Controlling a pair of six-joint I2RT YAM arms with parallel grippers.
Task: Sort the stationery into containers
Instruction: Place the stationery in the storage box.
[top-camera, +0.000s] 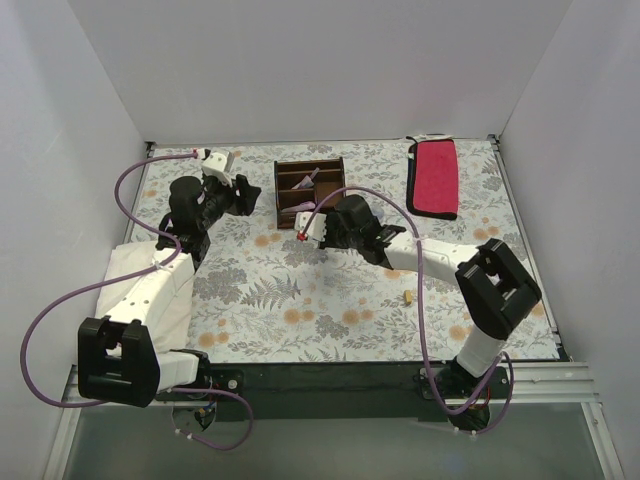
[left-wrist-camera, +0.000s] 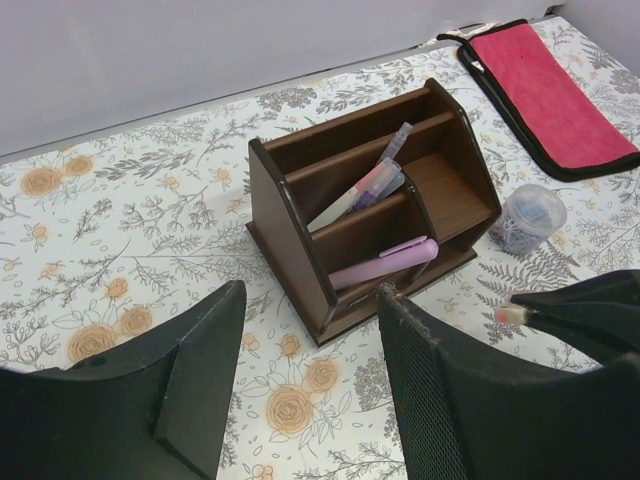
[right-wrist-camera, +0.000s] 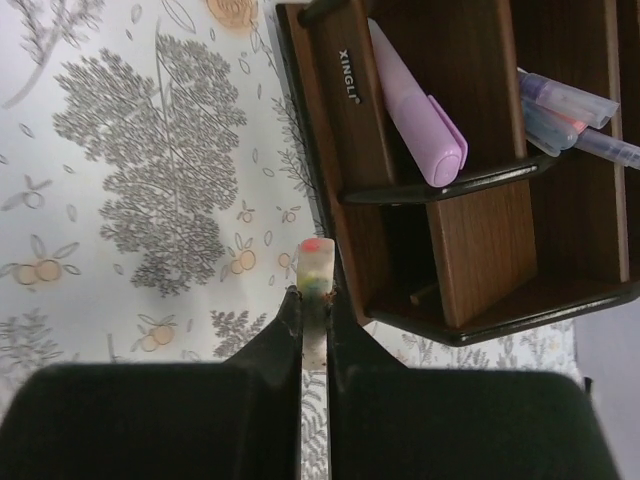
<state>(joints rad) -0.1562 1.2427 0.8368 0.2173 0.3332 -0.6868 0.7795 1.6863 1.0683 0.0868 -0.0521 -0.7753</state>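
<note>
Right pincer (right-wrist-camera: 313, 303) clamps small eraser-like piece beside organiser (right-wrist-camera: 345, 120).

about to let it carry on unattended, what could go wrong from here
The small eraser-like piece in the right gripper has its tip outside the organiser, beside its outer wall and not over a compartment; pushing on may jam it or shove the organiser. The small cup sits near that gripper and could get knocked.

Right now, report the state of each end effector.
Left end effector: open, holding nothing.
Right end effector: closed on a small eraser-like piece with a reddish tip.
</note>
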